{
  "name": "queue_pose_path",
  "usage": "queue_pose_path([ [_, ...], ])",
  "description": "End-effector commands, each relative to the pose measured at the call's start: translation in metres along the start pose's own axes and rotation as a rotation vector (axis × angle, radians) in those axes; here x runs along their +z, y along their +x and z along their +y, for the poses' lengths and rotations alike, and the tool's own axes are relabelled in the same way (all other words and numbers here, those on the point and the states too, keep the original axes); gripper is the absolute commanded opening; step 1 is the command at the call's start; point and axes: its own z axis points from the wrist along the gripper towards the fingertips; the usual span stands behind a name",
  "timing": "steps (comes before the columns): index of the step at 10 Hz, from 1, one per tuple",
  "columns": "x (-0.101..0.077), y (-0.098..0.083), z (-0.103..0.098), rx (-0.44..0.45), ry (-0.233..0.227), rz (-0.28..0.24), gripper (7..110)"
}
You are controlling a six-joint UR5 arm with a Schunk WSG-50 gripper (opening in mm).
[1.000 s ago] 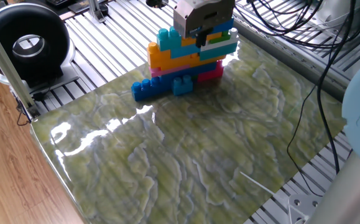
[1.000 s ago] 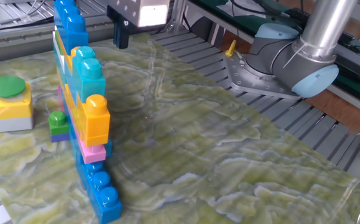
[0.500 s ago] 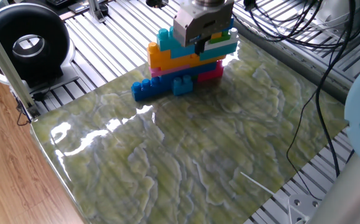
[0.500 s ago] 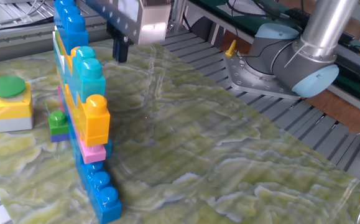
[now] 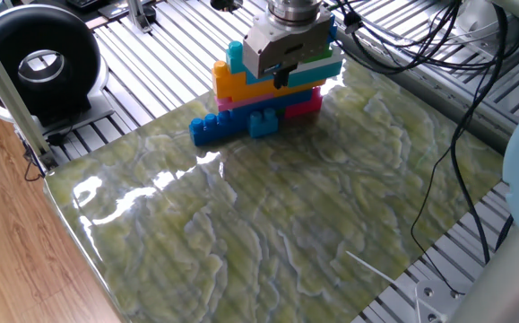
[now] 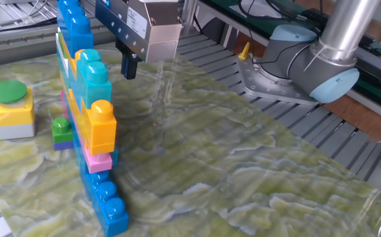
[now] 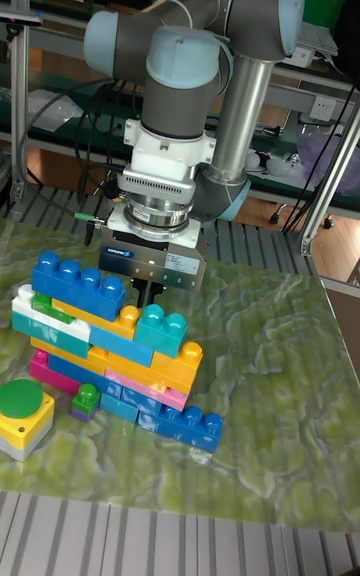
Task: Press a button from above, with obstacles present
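Note:
The button is a green round cap on a yellow box with a grey base; in the tall fixed view the button sits at the front left. In one fixed view it is hidden behind the obstacles. The obstacles form a stacked wall of studded bricks in orange, blue, cyan, green, white and pink over a low blue row. My gripper hangs close beside the wall's upper bricks, on the side away from the button. Its dark fingers point down; a narrow gap shows between them.
A small green brick on a purple one stands between button and wall. The green marbled mat covers the slatted metal table. A black round device sits at the far left, cables at the back, the arm's base beside the mat.
My gripper has come lower beside the wall, closer to its upper bricks. Button and bricks have not moved.

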Motion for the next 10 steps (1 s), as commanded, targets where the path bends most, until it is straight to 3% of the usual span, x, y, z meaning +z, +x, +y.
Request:
queue_pose_path([
  [1,0.001,-0.003,0.003,0.029,-0.011,-0.012,7],
  [5,-0.001,0.013,0.0,-0.019,0.014,0.045,7],
  [10,-0.003,0.015,0.004,-0.019,0.016,0.04,7],
])
